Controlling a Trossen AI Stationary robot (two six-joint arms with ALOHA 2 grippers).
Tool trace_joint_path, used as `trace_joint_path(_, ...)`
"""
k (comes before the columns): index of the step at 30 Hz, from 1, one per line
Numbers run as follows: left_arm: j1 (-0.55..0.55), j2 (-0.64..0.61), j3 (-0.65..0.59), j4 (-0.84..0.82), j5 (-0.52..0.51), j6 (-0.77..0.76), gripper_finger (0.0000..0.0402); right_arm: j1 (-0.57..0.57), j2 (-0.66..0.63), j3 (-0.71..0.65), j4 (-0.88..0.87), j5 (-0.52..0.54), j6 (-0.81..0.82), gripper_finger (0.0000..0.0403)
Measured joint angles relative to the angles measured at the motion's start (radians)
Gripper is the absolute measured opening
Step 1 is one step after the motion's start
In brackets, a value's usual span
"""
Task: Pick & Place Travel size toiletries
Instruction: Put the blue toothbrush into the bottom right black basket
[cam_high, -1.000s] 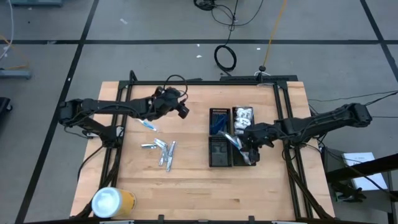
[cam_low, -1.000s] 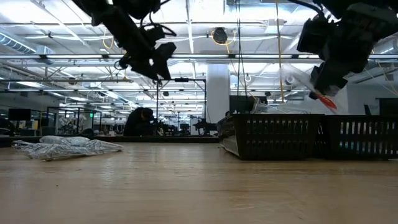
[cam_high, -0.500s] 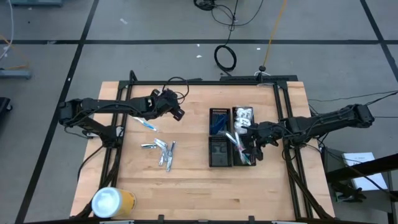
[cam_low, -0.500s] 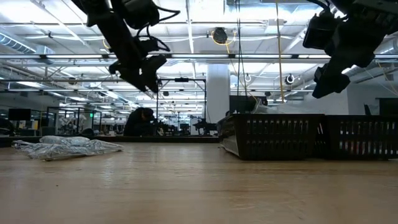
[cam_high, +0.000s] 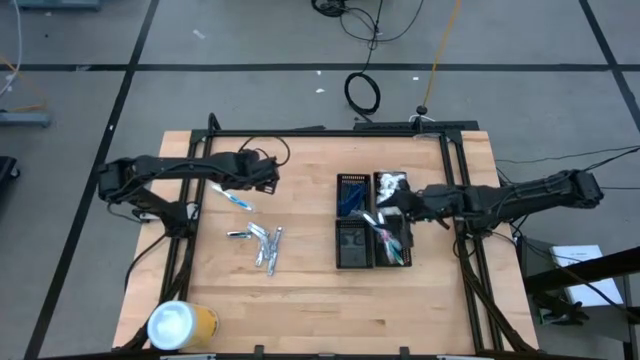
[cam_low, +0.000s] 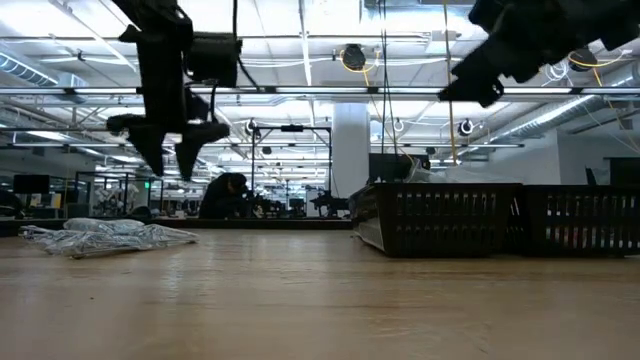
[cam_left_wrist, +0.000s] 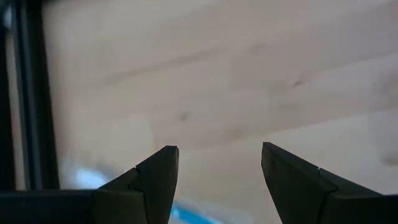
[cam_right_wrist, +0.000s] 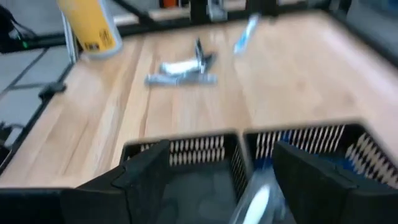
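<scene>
Both arms are dark, near-black, built of slim tubular links joined by bulkier rounded joints; a black cable loops loose from the left arm (cam_high: 170, 168) near its wrist; the right arm (cam_high: 520, 195) looks alike — each ends in two wedge-shaped, matte black fingers (cam_left_wrist: 155, 180), flat-faced and tapered.

Pale wood table (cam_high: 310, 290), black gridded trays (cam_high: 353, 243), a blue toothbrush (cam_high: 233, 198), silvery-white tubes (cam_high: 262, 243), and a yellow cylinder (cam_high: 182, 324) under its white lid, both arms dark.
</scene>
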Motion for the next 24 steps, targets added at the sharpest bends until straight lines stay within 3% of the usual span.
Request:
trace_joint_path(5, 0.022, 0.069, 0.0, -0.097, 0.104, -0.085, 0.0227, -0.025, 0.0, 0.0, 0.096, -0.002, -0.087, 0.0267)
trace_joint_path(14, 0.048, 0.274, 0.0, -0.123, 0.244, -0.086, 0.0227, -0.031, 0.0, 0.0, 0.138, -0.003, -0.118, 0.0266)
trace_joint_path(24, -0.005, 0.347, 0.004, 0.001, 0.263, -0.044, 0.0227, -0.009, 0.0, 0.0, 0.129, -0.004, -0.122, 0.0262)
